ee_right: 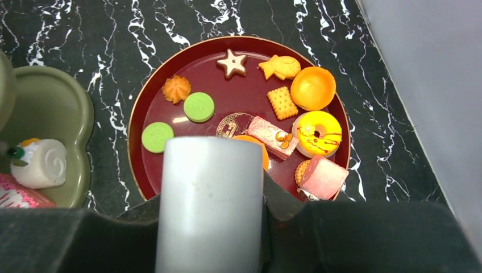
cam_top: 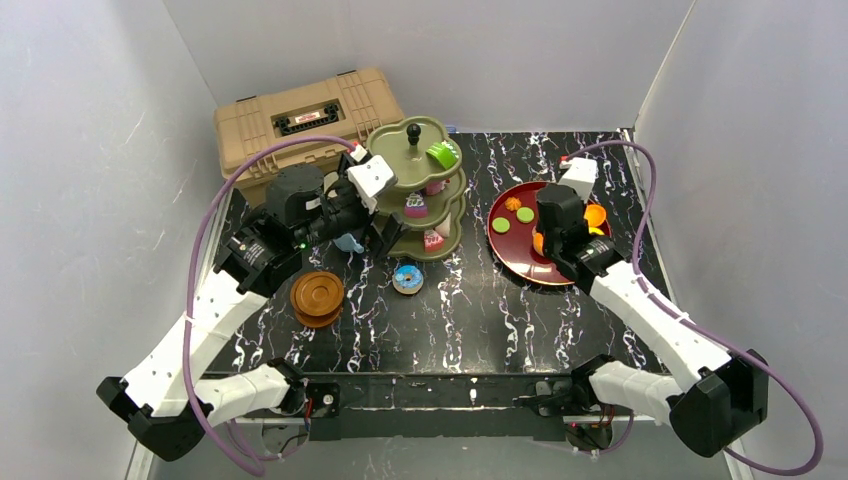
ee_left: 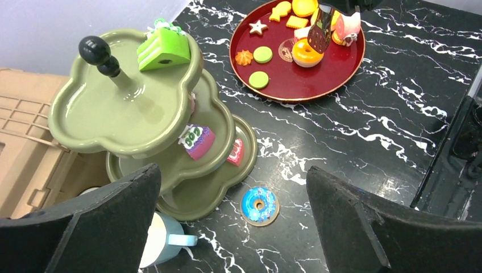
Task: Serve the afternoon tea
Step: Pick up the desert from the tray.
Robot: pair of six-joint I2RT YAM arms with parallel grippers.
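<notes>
The olive three-tier stand stands at the back left and carries a green cake, a purple cake and a red cake. My left gripper hovers beside it, open wide and empty. Below it lie a blue donut and a light-blue mug. Brown saucers are stacked at the left. My right gripper is above the red tray of toy cakes, shut on a pale grey cylinder. No white mug shows.
A tan toolbox stands at the back left, touching the stand. White walls close in on the left, the right and the back. The black marble table runs between the saucers and the tray.
</notes>
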